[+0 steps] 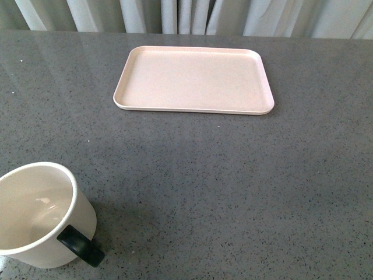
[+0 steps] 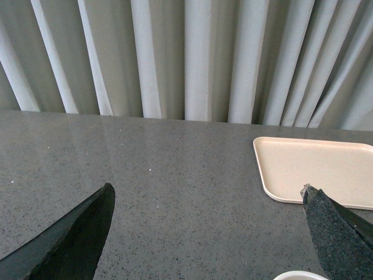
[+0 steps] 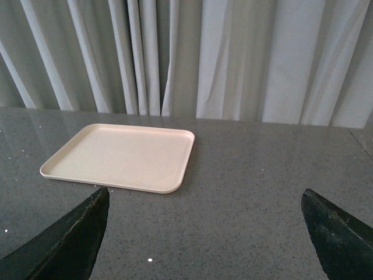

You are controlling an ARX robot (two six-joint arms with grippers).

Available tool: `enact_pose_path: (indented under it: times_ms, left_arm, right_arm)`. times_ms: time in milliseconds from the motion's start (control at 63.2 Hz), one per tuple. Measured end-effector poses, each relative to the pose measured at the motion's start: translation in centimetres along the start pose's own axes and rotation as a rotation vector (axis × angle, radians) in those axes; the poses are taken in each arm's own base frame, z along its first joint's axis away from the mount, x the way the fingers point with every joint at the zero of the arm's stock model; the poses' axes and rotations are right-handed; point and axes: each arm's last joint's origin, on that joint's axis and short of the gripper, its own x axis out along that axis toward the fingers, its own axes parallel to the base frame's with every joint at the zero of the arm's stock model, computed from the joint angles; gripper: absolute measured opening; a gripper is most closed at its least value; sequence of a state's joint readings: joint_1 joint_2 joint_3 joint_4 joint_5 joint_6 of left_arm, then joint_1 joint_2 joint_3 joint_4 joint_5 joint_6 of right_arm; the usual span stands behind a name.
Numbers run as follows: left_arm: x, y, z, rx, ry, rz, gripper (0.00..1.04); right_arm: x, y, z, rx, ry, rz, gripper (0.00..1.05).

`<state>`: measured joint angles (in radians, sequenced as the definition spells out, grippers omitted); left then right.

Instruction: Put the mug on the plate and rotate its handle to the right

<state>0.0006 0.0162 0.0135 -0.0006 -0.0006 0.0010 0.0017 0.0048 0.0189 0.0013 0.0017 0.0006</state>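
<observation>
Cream mug (image 1: 41, 216), black loop handle (image 1: 81, 246); flat rimmed pink plate (image 1: 194, 80); left gripper (image 2: 207, 188), right gripper (image 3: 204, 191) spread.

Light is even, diffuse and moderately bright in all three views. The grey table top (image 1: 233, 192) carries a pale sheen along its far edge, mirroring the curtain (image 1: 175, 14). The mug (image 1: 41, 216) throws a faint, soft shadow to its right, and a small highlight sits inside it. The plate (image 1: 192, 79) is sharply in focus. The left gripper (image 2: 207, 188) and right gripper (image 3: 204, 192) read dark, with slightly soft outlines.
</observation>
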Motion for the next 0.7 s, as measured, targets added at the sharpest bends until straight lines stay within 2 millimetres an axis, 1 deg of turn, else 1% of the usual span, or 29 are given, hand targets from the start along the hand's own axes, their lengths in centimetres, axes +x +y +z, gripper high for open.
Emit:
enact_pose_path:
  times_ms: [696]
  left_arm:
    - [0.0,0.0,0.0,0.0,0.0,0.0,0.96]
  right_arm:
    - [0.0,0.0,0.0,0.0,0.0,0.0,0.96]
